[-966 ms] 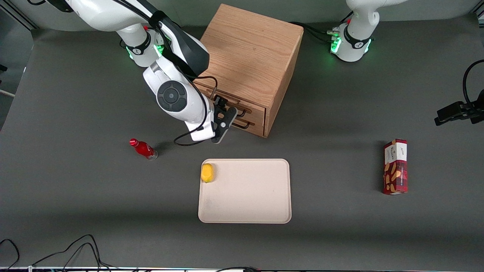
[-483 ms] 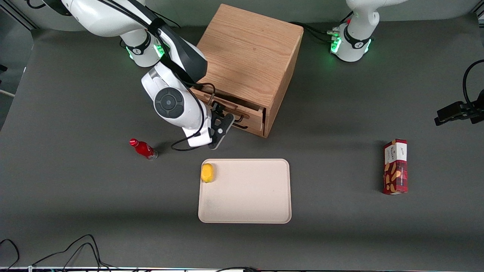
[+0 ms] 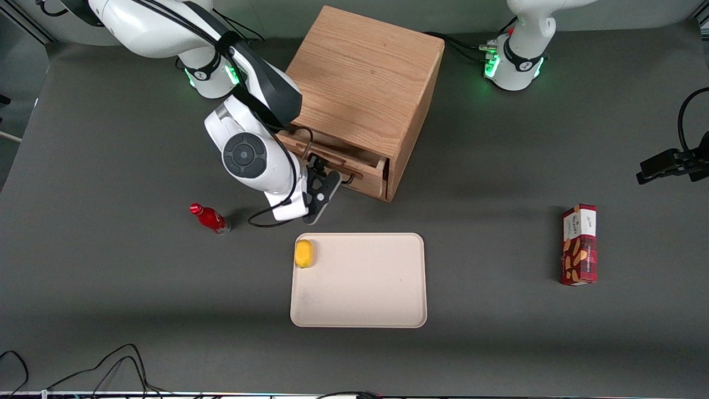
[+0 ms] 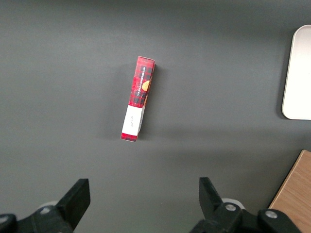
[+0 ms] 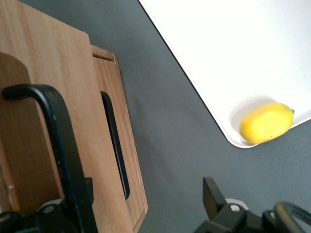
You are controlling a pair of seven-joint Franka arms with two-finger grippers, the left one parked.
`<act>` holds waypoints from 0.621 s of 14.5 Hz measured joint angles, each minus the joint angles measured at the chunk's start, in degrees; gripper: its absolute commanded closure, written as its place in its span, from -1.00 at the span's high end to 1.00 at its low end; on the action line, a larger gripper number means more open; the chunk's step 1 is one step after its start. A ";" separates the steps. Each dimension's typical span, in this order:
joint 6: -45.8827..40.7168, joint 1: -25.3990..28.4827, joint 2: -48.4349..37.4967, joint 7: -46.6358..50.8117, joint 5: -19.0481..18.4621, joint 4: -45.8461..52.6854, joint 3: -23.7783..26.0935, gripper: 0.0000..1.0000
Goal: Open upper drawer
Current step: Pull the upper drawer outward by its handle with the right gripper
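Oak upper drawer [image 3: 338,160], under the cabinet [image 3: 365,77] top, stands partly pulled out. The gripper [image 3: 327,180] sits at its black handle [image 5: 58,145], apparently hooking it; its fingers are open. Next: pull straight outward toward the tray [image 3: 360,299].

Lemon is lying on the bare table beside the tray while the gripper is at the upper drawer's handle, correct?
Not quite: the lemon lies on the tray, in a corner, as the front view shows. The gripper is at the handle of the upper drawer.
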 measured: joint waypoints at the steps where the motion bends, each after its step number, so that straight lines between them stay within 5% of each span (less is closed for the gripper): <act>1: 0.00 -0.03 0.41 -0.69 -0.08 0.56 -0.09 1.00; 9: 0.00 -1.52 2.76 -5.05 -0.30 3.92 -0.92 1.00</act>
